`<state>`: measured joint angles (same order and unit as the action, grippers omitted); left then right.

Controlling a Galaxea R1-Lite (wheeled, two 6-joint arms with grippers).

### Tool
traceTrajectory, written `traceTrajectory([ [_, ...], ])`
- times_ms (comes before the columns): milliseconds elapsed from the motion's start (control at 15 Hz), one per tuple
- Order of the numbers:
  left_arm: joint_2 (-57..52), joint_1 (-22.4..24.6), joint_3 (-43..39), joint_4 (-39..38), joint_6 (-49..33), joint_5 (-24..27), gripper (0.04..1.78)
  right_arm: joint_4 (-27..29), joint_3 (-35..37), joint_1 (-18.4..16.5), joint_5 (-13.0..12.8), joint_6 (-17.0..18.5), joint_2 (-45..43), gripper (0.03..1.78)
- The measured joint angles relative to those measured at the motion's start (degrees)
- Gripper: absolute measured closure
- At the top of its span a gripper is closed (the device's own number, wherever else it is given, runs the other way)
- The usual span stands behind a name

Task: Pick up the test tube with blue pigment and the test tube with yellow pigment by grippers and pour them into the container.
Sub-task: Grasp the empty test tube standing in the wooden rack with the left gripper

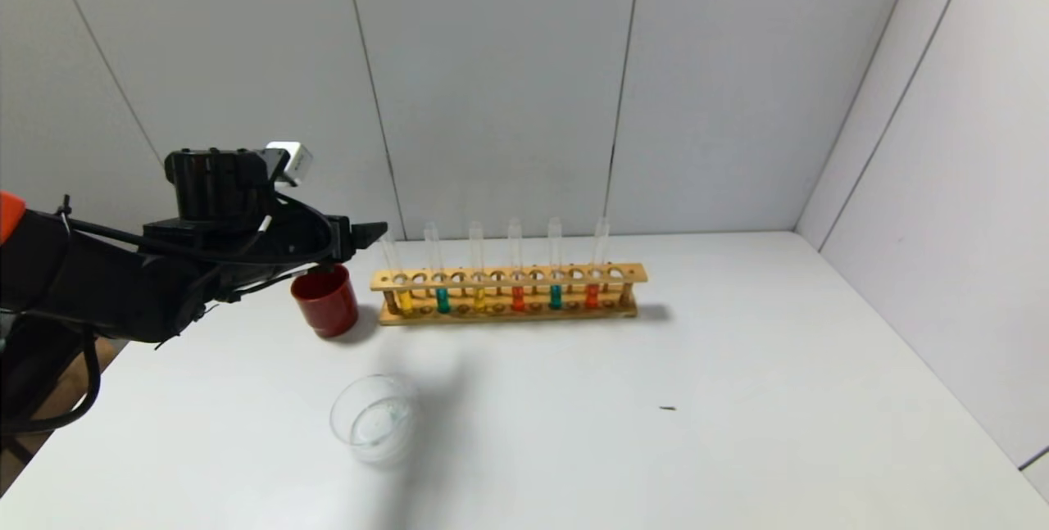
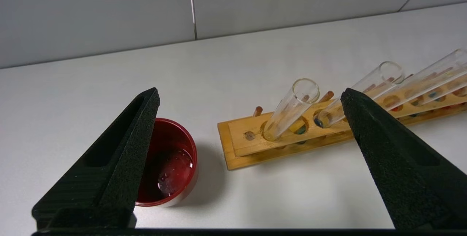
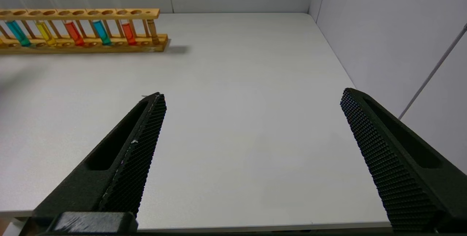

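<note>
Thin, slippery, breakable glass: the blue tube (image 1: 442,288) and yellow tube (image 1: 402,288) stand racked near the surface's far edge. Left gripper (image 2: 248,126), fingers spread, should pinch the bare upper glass gently.

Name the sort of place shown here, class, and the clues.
Probably a mock chemistry lab bench: a wooden rack of test tubes with coloured liquids, a glass dish, and a plain white table walled by panels.
</note>
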<state>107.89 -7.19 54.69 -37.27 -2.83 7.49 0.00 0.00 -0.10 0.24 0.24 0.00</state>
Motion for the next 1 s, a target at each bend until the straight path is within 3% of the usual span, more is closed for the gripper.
traceTrajectory([
  [267, 3.8, -1.9, 0.0, -3.8, 0.0, -0.1, 0.07, 0.0, 0.0, 0.0, 0.0, 0.0, 0.0, 0.06],
  [1000, 10.9, -3.9, 3.8, -4.2, 0.0, -0.6, 0.07, 0.0, 0.0, 0.0, 0.0, 0.0, 0.0, 0.06],
])
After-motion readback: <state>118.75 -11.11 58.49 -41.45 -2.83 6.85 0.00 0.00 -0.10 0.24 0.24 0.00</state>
